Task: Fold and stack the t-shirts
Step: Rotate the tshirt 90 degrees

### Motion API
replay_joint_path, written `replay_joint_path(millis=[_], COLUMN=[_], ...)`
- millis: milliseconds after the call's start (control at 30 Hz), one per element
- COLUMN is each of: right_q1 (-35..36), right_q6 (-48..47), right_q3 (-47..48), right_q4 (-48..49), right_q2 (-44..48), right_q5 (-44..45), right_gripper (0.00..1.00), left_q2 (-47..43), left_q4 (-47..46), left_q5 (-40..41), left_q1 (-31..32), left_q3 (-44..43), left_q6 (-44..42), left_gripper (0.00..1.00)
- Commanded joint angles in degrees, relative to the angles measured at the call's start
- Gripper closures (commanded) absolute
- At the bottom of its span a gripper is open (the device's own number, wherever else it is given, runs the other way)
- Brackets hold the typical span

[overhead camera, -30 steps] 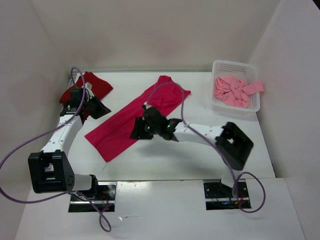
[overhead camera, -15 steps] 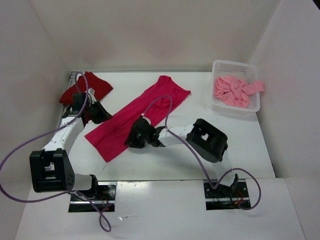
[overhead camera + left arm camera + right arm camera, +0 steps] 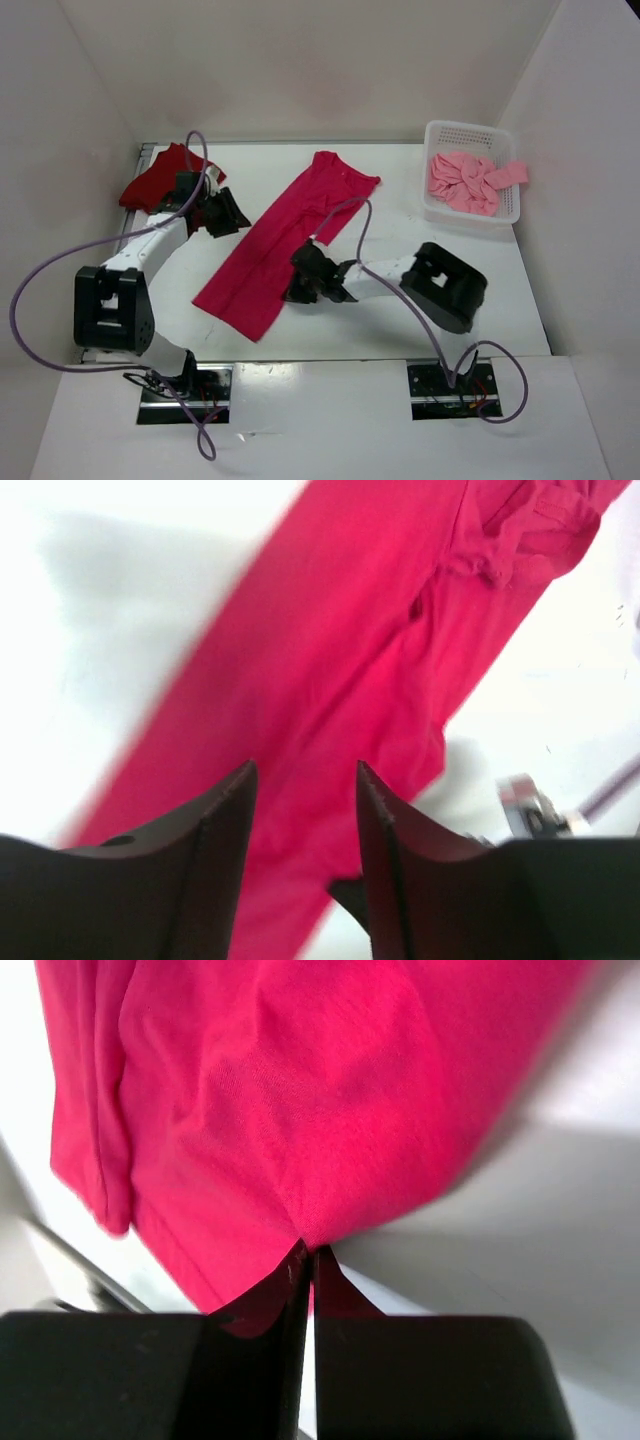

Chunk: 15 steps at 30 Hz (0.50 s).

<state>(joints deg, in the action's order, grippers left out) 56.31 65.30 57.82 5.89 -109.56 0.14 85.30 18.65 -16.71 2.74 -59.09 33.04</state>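
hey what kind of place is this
Likely a robotics lab test cell: plain white enclosure walls, two arms bolted to a white table, a bright crimson-pink cloth t-shirt, a white perforated plastic basket.

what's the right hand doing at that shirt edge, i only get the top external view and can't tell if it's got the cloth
Observer: The right wrist view shows the right hand shut, with an edge of the crimson shirt pinched between its fingertips.
Operator: ok and the left hand, holding anything
Observer: No. In the left wrist view the left hand has its fingers apart with nothing between them. The shirt shows through the gap, lying on the table beyond.
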Motion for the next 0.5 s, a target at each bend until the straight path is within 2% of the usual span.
replay_joint_path(millis=[0, 67, 133, 233, 400, 467], right_q1=[-1.2, -2.7, -3.4, -3.9, -7.4, -10.7], right_q6=[-6.8, -8.1, -9.2, -9.2, -9.2, -9.2], right_q3=[-8.0, -13.9, -18.3, -20.8, -23.5, -25.7], right_q4=[-6.7, -8.6, -9.8, -14.5, -20.0, -20.0], right_q2=[10.2, 14.2, 19.3, 24.4, 36.0, 41.1], right_q5=[0.5, -1.1, -2.9, -3.0, -2.2, -4.6], right_gripper=[0.96, 0.96, 0.91, 0.80, 0.63, 0.62], left_q2=[6.3, 9.6, 15.1, 22.9, 36.3, 40.8], left_q4=[-3.6, -4.6, -6.3, -7.8, -7.8, -7.8], left_q5=[1.4, 2.6, 3.3, 3.8, 3.3, 2.7], left_q1=[3.5, 5.1, 6.2, 7.7, 9.0, 9.0], left_q3=[-4.5, -7.9, -10.5, -16.8, -28.5, -33.7], left_q6=[-1.2, -0.7, -0.7, -0.7, 0.0, -0.5], left_gripper=[0.47, 0.44, 0.42, 0.37, 0.36, 0.36])
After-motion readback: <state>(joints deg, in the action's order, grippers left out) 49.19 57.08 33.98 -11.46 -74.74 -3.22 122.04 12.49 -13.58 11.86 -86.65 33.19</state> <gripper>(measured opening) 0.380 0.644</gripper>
